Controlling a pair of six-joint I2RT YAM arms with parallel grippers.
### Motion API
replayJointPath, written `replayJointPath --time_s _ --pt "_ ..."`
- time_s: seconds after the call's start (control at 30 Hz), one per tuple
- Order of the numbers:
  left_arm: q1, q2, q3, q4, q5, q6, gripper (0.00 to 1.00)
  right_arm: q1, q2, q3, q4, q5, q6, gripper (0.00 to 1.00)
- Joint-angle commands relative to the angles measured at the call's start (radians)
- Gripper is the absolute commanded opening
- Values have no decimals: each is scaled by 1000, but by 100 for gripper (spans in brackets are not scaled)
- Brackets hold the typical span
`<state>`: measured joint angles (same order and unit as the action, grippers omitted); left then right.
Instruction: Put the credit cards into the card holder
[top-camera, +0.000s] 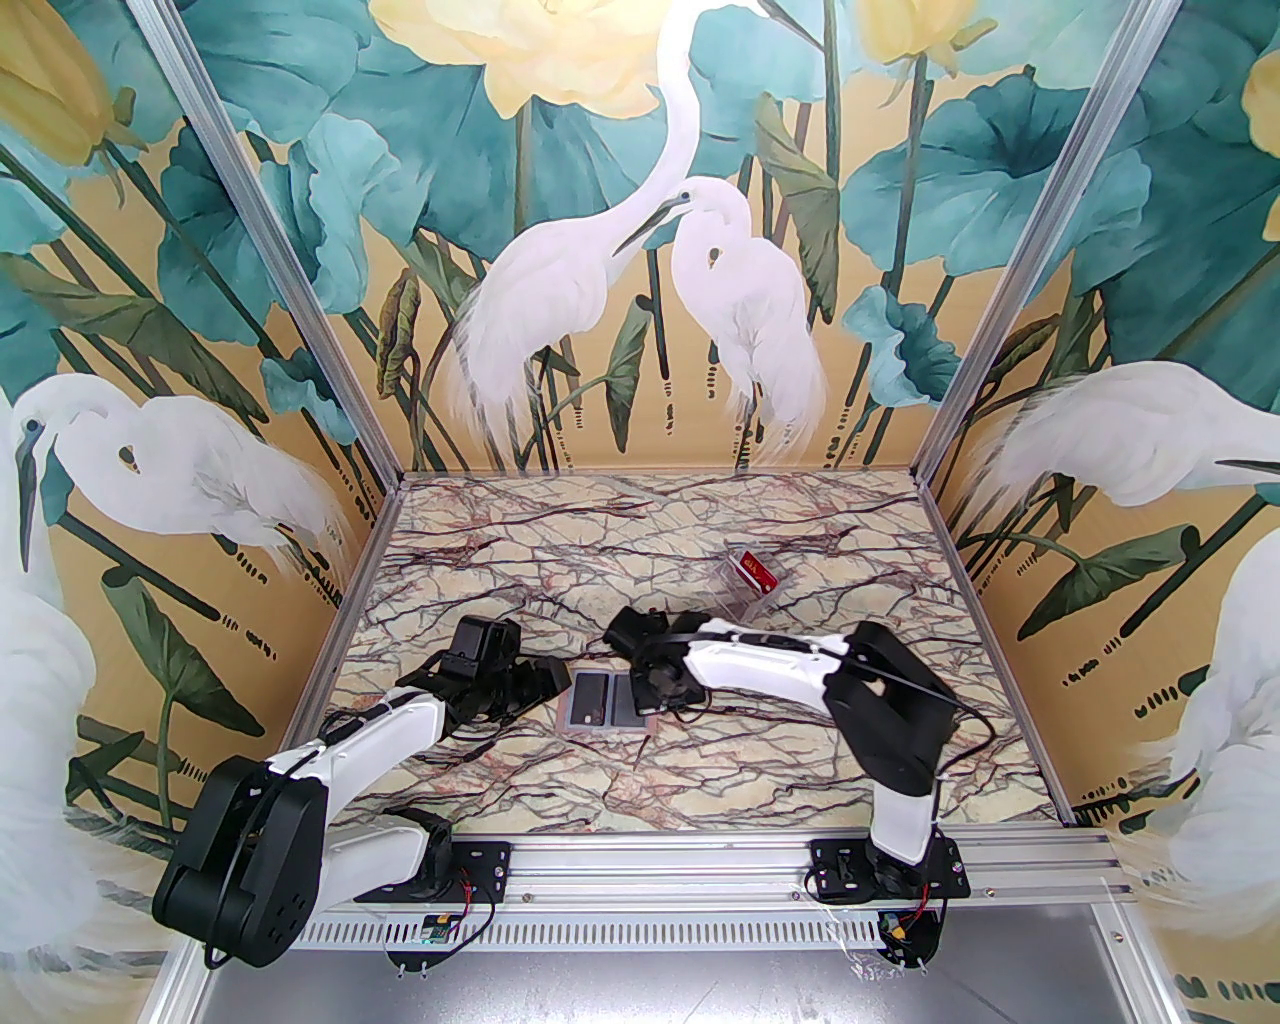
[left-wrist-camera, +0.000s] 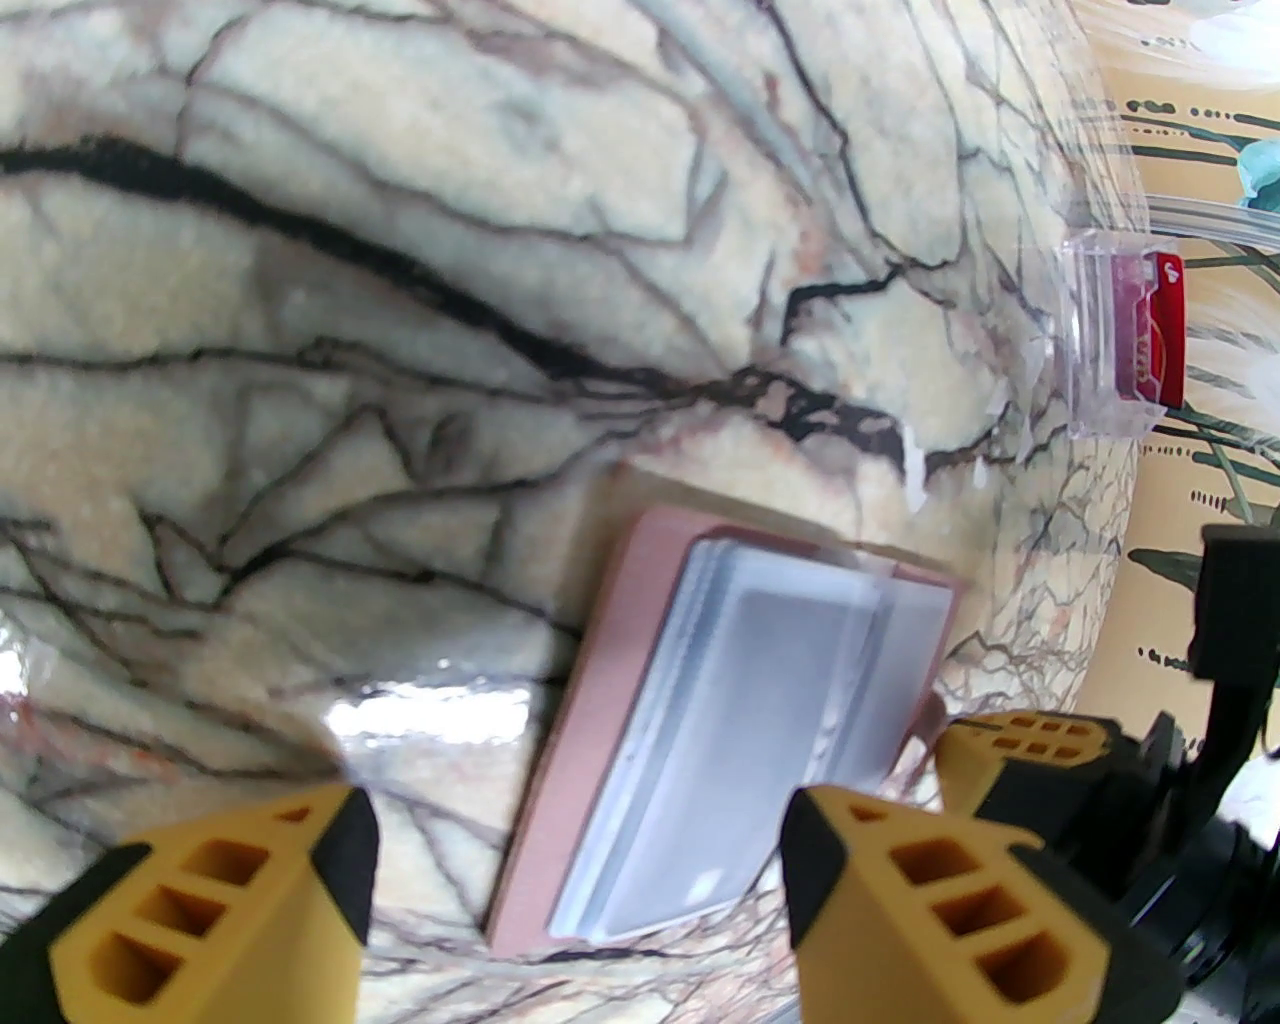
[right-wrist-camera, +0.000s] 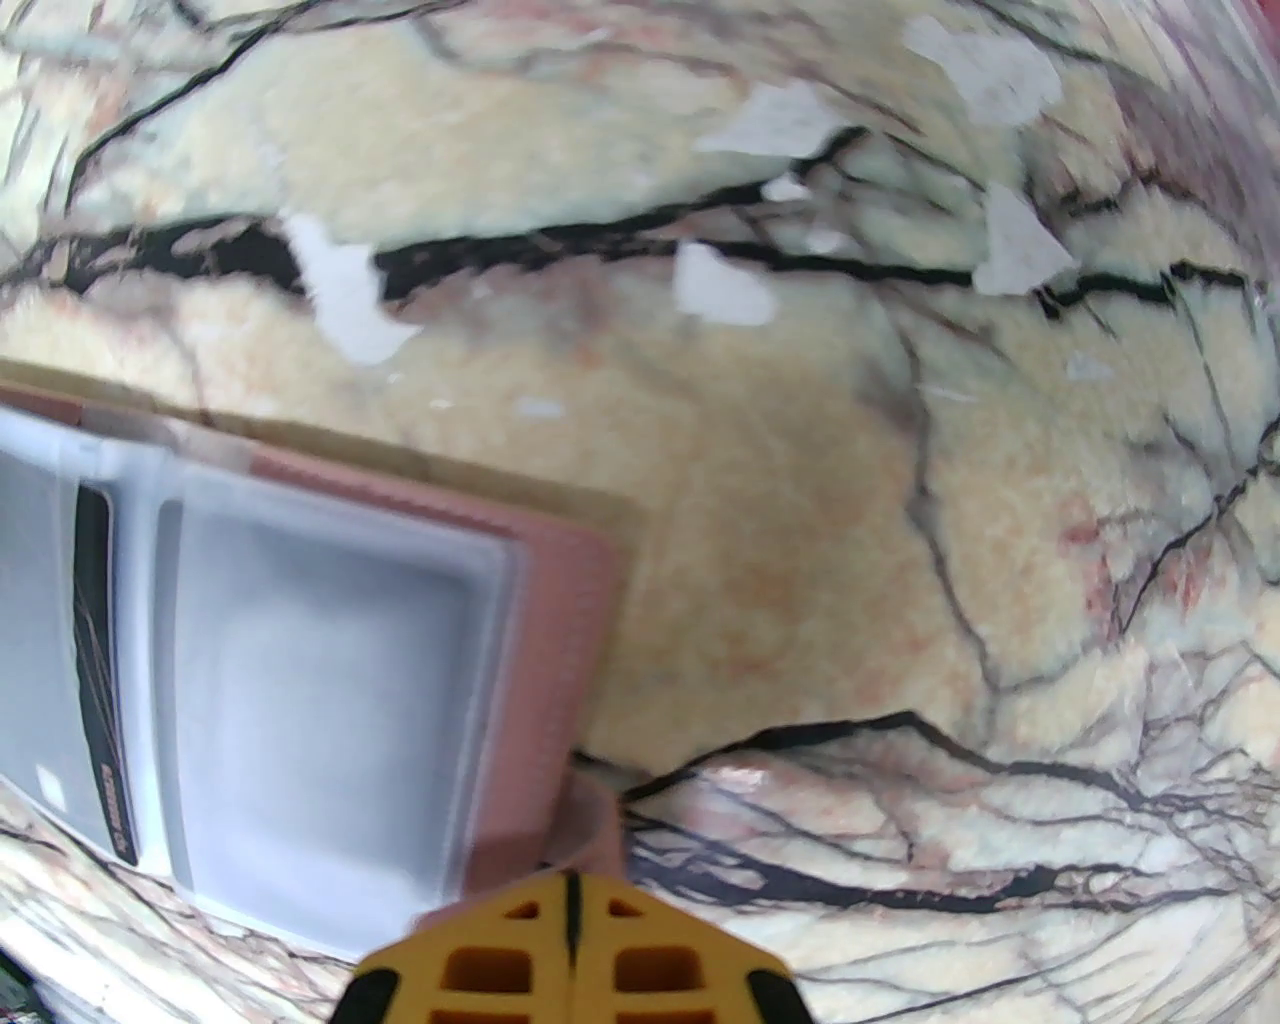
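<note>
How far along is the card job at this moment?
Done: one black card sits in the open card holder. In hand: nothing gripped; left gripper open over it, right gripper shut at its snap tab. Left: the red card, in the clear box.

Heron-and-lotus mural walls (top-camera: 640, 250) enclose marble-patterned tabletop (top-camera: 560, 540).

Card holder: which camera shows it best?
Left wrist view: the card holder lies open, close and nearly whole. Right wrist view shows one blurred half, cut by the frame. Top external view shows it tiny.
</note>
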<state>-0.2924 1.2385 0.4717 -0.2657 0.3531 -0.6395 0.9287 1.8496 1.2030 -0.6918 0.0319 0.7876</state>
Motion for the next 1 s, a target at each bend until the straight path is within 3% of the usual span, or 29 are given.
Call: replayJointPath --time_s 0.0,0.3,0.53,0.87,0.9,0.97 --pt "-34 40 -12 34 -9 -13 72 -28 -32 -57 135 -100 1 0" --pt "-97 123 13 83 6 -32 68 -48 -12 -97 210 -160 11 0" --pt "-125 118 15 193 124 -54 61 -57 2 -112 236 -175 22 0" --pt "-137 110 20 174 112 -50 58 -68 -46 -120 204 -157 24 0" --pt "-137 104 19 167 102 -49 58 -68 -58 -117 189 -145 25 2" --pt "-137 93 22 150 83 -45 59 -65 -87 -104 144 -112 35 17"
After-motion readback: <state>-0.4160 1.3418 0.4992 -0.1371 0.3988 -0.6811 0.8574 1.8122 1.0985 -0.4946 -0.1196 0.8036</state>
